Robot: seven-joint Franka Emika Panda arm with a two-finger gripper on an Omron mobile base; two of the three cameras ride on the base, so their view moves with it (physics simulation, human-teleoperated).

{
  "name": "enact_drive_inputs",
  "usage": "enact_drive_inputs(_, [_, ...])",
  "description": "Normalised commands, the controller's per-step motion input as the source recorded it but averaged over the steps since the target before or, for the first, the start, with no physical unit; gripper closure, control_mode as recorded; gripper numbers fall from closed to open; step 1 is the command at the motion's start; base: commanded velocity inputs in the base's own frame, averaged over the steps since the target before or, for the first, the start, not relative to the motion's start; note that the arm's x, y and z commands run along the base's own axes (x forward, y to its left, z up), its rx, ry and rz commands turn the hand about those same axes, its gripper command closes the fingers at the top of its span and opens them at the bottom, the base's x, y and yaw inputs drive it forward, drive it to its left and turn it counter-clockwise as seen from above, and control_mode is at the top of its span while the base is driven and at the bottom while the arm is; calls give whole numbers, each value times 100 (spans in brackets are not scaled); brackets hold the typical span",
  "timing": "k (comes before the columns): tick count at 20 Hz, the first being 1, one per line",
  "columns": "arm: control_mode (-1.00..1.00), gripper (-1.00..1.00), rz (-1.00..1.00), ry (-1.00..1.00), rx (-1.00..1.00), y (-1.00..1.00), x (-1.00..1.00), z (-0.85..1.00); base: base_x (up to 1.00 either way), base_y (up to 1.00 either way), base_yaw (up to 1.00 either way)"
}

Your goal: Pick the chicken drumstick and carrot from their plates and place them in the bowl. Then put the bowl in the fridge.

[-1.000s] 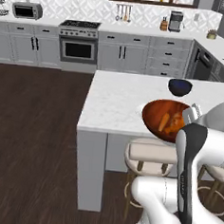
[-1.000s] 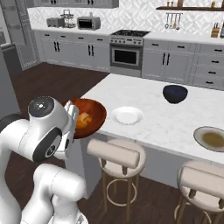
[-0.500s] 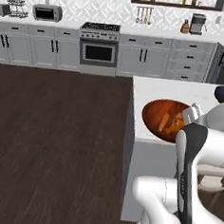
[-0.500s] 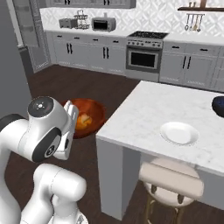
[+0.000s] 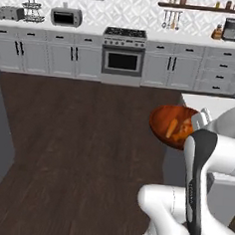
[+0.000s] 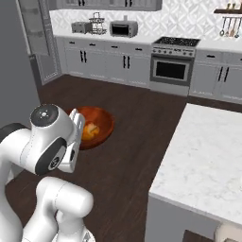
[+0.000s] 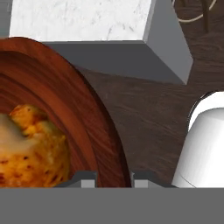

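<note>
The glossy reddish-brown bowl [image 5: 165,119] hangs in the air over the dark wood floor, off the island. My gripper [image 5: 201,119] is shut on its rim at the side nearest my arm. Inside lie the slim orange carrot [image 5: 171,128] and the chunkier golden drumstick [image 5: 185,133]. From the right base view the bowl [image 6: 101,124] juts out past my wrist with the drumstick [image 6: 90,131] in it. In the hand view the bowl's rim [image 7: 94,127] runs between my gripper [image 7: 111,180] tips, and the drumstick [image 7: 30,142] lies at the lower left. The plates are out of view.
The white marble island [image 6: 203,151] is to my right, its corner [image 5: 210,103] just behind the bowl. A tall grey fridge-like cabinet [image 6: 16,61] rises at the left. Grey cabinets and a stove [image 5: 123,60] line the far wall. Open floor [image 5: 83,132] lies ahead.
The whole scene has slid to the right in both base views: the base has moved sideways to the left, away from the island. The bowl stays in my gripper, now over the floor.
</note>
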Motion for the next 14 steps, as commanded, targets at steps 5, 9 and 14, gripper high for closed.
enact_drive_inputs(5, [100, 100, 0, 0, 0, 0, 0, 0, 87, 100, 0])
enact_drive_inputs(9, [100, 100, 0, 0, 0, 0, 0, 0, 100, 100, 0])
enact_drive_inputs(14, [100, 100, 0, 0, 0, 0, 0, 0, 100, 68, 3])
